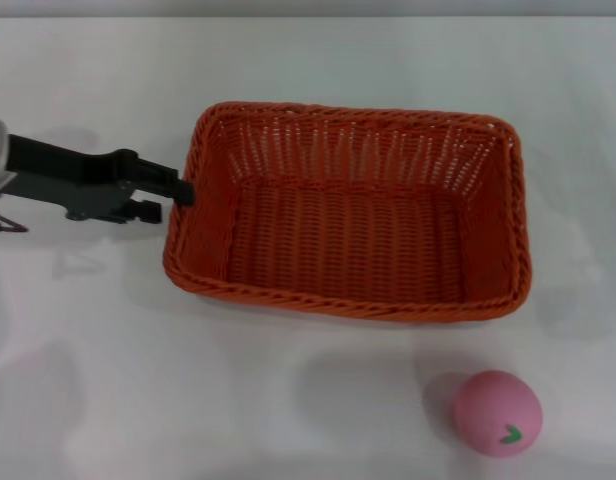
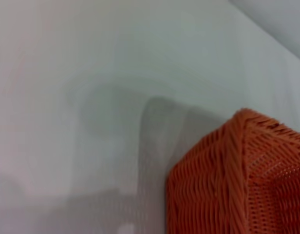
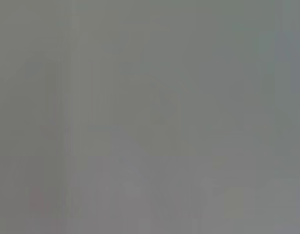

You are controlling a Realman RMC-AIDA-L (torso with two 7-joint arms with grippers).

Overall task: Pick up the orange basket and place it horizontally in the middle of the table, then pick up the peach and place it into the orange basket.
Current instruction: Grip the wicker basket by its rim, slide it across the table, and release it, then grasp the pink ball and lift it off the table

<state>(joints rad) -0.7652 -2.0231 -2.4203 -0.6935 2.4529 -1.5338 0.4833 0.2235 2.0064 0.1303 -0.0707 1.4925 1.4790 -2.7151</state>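
A plain white table (image 1: 108, 380) holds a basket and a peach, smooth but for soft shadows, and no wall or room shows beyond it. The left gripper (image 1: 178, 190) sits at the left short end of the orange basket (image 1: 353, 210), its dark fingertips touching the braided rim there; they are half open, not clenched on that rim. The basket lies with its long sides running across the table, roughly at the middle, which suggests the arm is at that end to set it square. The peach (image 1: 496, 412) rests on the table near the basket's front right corner, apart from it. The right gripper is out of sight.
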